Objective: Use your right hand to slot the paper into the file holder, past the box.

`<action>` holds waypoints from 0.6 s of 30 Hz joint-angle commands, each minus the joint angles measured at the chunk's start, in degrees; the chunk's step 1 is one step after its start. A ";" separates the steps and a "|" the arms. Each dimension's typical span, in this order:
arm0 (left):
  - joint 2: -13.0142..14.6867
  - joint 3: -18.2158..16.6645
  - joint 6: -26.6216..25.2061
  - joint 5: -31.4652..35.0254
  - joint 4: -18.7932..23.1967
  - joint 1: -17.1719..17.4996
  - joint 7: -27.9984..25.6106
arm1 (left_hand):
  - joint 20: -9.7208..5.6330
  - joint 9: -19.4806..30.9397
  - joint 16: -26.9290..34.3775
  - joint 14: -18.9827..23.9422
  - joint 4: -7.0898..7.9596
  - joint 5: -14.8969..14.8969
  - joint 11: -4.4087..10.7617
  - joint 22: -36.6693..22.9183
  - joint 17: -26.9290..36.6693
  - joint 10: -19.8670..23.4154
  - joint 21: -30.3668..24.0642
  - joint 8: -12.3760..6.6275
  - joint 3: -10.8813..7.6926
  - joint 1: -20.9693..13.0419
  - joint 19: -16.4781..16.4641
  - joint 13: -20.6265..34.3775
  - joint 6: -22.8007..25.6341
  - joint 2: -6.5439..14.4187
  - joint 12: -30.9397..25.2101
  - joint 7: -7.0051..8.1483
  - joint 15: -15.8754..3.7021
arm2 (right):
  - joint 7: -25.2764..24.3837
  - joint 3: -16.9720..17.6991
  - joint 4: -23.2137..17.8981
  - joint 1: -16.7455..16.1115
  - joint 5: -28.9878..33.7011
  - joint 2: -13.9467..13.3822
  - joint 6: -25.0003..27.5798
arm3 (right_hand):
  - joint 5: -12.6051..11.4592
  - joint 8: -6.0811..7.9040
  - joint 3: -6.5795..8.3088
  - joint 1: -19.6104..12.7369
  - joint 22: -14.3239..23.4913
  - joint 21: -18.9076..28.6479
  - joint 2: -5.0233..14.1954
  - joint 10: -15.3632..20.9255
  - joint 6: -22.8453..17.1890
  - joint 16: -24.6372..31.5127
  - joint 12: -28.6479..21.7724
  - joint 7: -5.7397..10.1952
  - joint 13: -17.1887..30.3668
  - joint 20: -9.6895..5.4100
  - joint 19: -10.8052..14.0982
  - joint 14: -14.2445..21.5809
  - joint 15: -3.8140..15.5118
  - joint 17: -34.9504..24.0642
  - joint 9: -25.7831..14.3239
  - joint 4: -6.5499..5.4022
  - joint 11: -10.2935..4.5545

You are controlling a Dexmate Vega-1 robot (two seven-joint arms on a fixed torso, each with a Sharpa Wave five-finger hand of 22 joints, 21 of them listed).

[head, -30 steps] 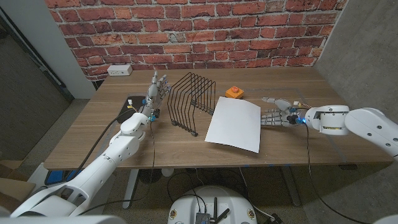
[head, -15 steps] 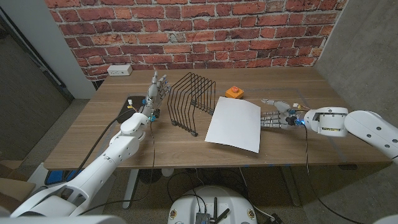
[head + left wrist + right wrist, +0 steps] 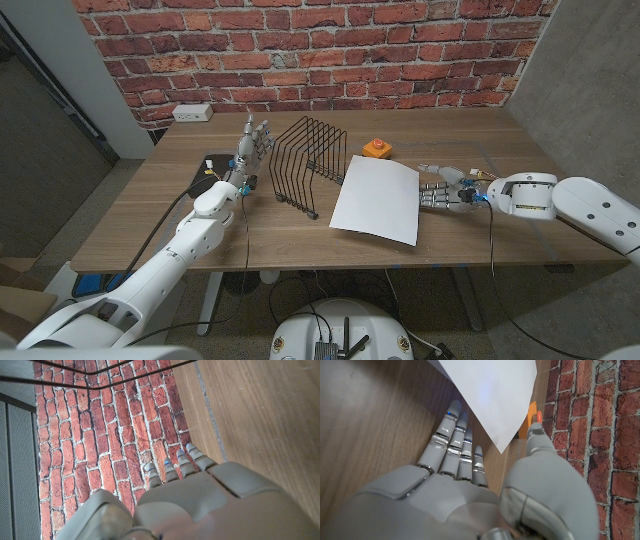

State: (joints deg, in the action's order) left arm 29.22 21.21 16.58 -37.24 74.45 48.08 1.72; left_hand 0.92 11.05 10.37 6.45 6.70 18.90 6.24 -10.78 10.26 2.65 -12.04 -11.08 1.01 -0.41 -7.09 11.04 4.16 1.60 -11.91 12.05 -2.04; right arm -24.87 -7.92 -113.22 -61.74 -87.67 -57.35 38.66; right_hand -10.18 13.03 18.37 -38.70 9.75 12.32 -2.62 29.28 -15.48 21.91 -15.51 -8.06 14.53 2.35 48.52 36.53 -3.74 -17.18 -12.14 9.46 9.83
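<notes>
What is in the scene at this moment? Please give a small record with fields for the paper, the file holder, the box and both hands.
paper: white sheet raised above the table, right of the file holder
file holder: black wire rack, upright, slots empty
box: small orange box behind the paper's far edge
right hand: right hand open, fingers apart, reaching toward the paper's right edge, not holding it
left hand: left hand open, fingers pointing up, left of the file holder

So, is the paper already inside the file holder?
No, in the head view the paper is raised above the table, beside the file holder and outside its wires.
</notes>
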 commanded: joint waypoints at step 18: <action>0.03 -0.02 -0.02 -0.01 -0.01 -0.01 0.02 | -0.08 0.30 0.36 0.53 0.35 0.15 0.36 -0.33 0.15 -0.06 -0.40 -0.36 -0.07 0.05 -0.37 0.33 0.06 0.52 -0.43 0.51 0.01 | 4.57 -4.38 4.11 5.12 -1.09 0.17 2.07 | -0.11 1.36 -0.34 -1.68 0.18 0.49 0.36 3.45 -3.59 1.72 -1.32 -4.46 0.75 -1.15 2.24 2.45 1.75 -0.57 -0.53 -0.25 -1.93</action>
State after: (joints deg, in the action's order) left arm 29.23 21.19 16.57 -37.24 74.43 48.06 1.74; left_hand 0.92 11.05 10.37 6.45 6.70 18.90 6.24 -10.78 10.26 2.65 -12.04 -11.08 1.01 -0.41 -7.08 11.04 4.16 1.60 -11.90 12.05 -2.04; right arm -21.81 -10.89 -110.37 -58.31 -88.77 -57.50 39.94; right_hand -10.18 13.87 18.16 -39.68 9.74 12.32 -2.24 32.14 -18.30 23.34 -16.40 -8.51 15.05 1.33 50.36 38.54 -2.34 -17.44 -12.41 9.25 8.39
